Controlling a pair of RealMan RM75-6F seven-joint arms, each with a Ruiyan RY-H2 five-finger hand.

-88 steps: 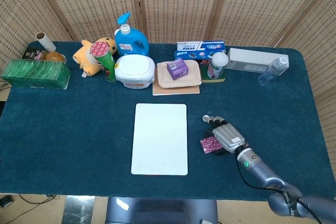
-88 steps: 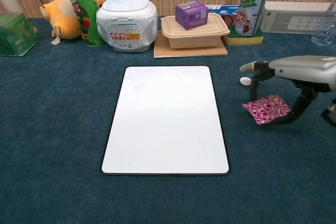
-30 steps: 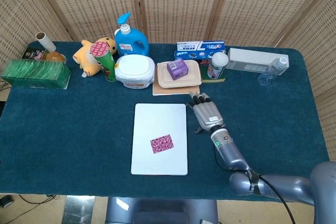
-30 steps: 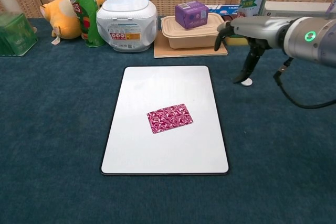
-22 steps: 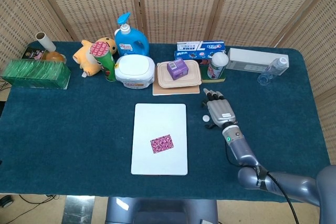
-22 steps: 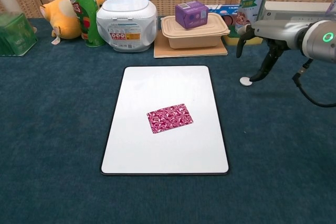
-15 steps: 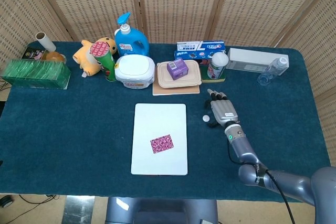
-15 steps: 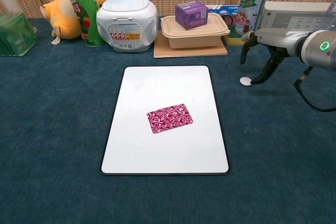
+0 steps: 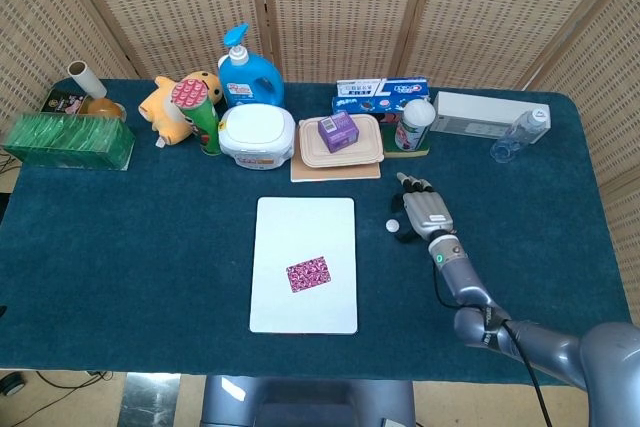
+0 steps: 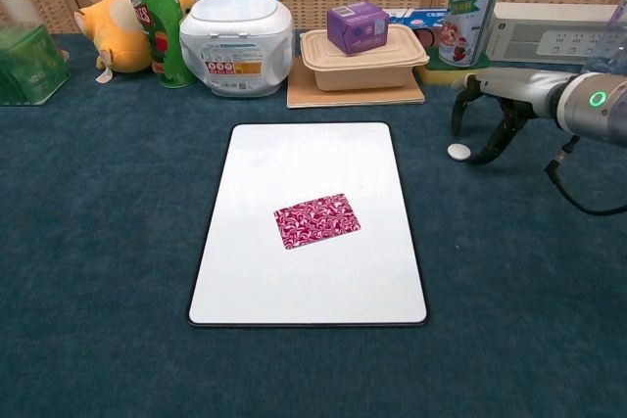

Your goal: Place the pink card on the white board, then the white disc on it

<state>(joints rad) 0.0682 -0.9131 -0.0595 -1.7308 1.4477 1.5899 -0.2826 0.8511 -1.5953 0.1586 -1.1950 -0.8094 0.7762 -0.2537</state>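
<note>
A counter covered in dark teal carpet-like cloth [image 9: 130,237] [image 10: 98,261] fills both views, backed by woven wicker screens [image 9: 330,7]. Flat near its middle lies a white rectangular board with rounded corners and a thin dark edge [image 9: 304,227] [image 10: 309,168]. On the lower half of this board, slightly tilted, rests a small pink patterned card [image 9: 308,273] [image 10: 316,220], well inside the edges.

To the right of the board, the robot's grey metal right hand [image 9: 424,215] [image 10: 505,95] hangs low over the cloth, palm down. Its dark fingers [image 10: 458,110] are curved downward and spread a little, holding nothing. Just beside the fingertips, on the cloth between hand and board, sits a small white round disc [image 9: 393,226] [image 10: 458,151]; whether a fingertip touches it cannot be told. The left hand appears in neither view.

Along the far edge stand household items: a green plastic box [image 9: 68,140], a blue pump bottle [image 9: 244,74], a white lidded tub [image 9: 257,134] [image 10: 237,44], a tan lidded food container [image 9: 341,143] [image 10: 364,58] with a small purple carton [image 9: 337,130] [image 10: 357,26] on top, and a yellow plush toy [image 9: 172,104] [image 10: 106,22].
</note>
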